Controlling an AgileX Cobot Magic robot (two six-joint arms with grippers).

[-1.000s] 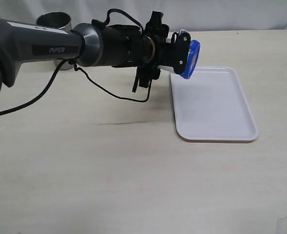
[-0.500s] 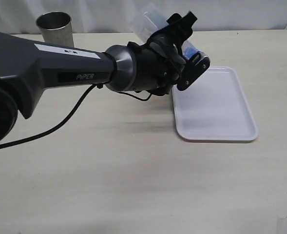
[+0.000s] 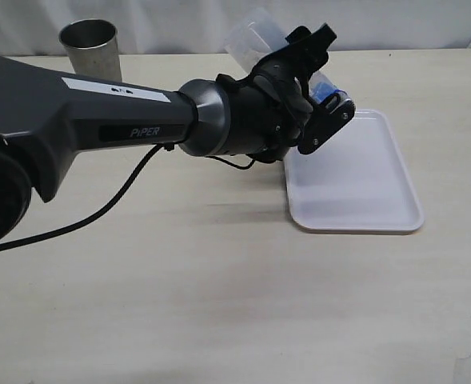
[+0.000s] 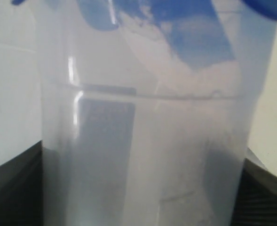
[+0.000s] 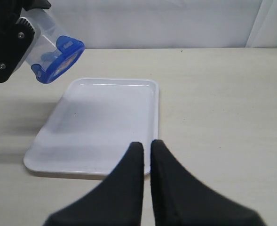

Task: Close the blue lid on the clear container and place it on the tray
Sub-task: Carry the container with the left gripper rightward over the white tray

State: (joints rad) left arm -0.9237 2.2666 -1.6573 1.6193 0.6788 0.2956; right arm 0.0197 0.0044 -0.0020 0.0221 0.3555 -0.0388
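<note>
Right wrist view puts the nearest thing first: the right gripper (image 5: 146,143), its 2 black fingers pressed together on nothing, poised above the table (image 5: 223,117) at the near edge of the tray (image 5: 105,113). The tray lies flat and bare.

Further back, the left gripper (image 3: 319,80) has its jaws spread wide and clamped across the clear container (image 3: 251,36). It holds it in the air, tipped well over, above the tray's far left part. The blue lid (image 5: 58,59) sits on the mouth, pointing down toward the tray. I cannot tell whether its 4 flaps are snapped home.

Up close in the left wrist view, the misty wall (image 4: 143,141) fills everything, with dark pads at both sides.

It looks light, hollow and empty, with stiff but thin, smooth plastic that could slip or flex under a hard squeeze. The best hold seems to be around the middle of the wall, clear of the lid's flaps.

Farthest off, a steel cup (image 3: 89,44) stands upright.
</note>
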